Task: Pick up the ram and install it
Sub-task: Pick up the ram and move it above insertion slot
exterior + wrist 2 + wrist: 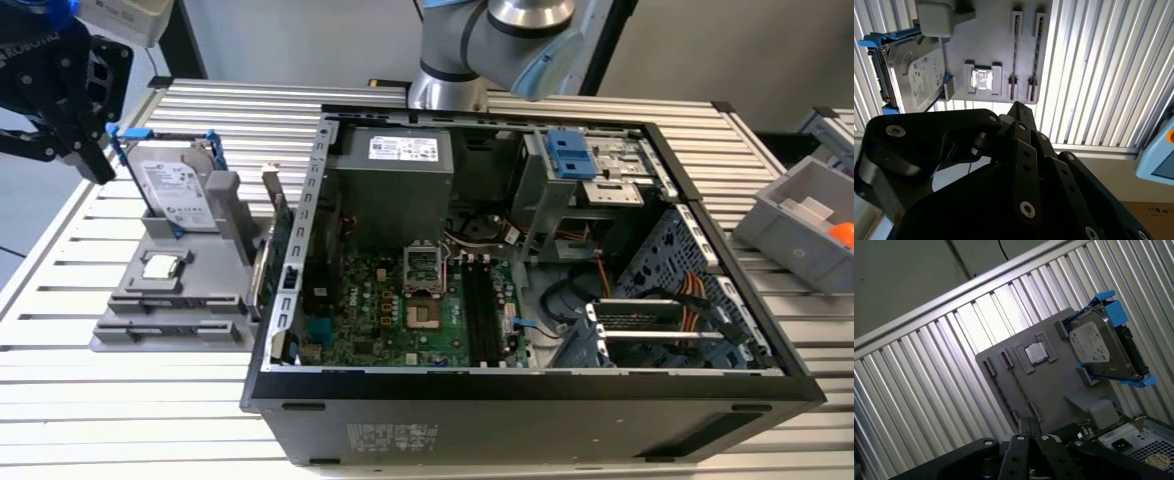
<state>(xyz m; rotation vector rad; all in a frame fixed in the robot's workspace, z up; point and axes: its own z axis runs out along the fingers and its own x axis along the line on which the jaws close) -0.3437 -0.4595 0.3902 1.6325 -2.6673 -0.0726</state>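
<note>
Pincer (1016, 106): pressed together, poised above the grey tray (989, 40).
Ram (1016, 55): edge-on in a tray slot, apart from the pincer.

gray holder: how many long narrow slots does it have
2, side by side on the gray holder: one slot beside the processor chip, the other slot past it.

Thin ram (1037, 50), on edge, in holder slot (1016, 50)

In the first wrist view the gripper (1029, 426) points downward, its jaws pressed together.
</note>
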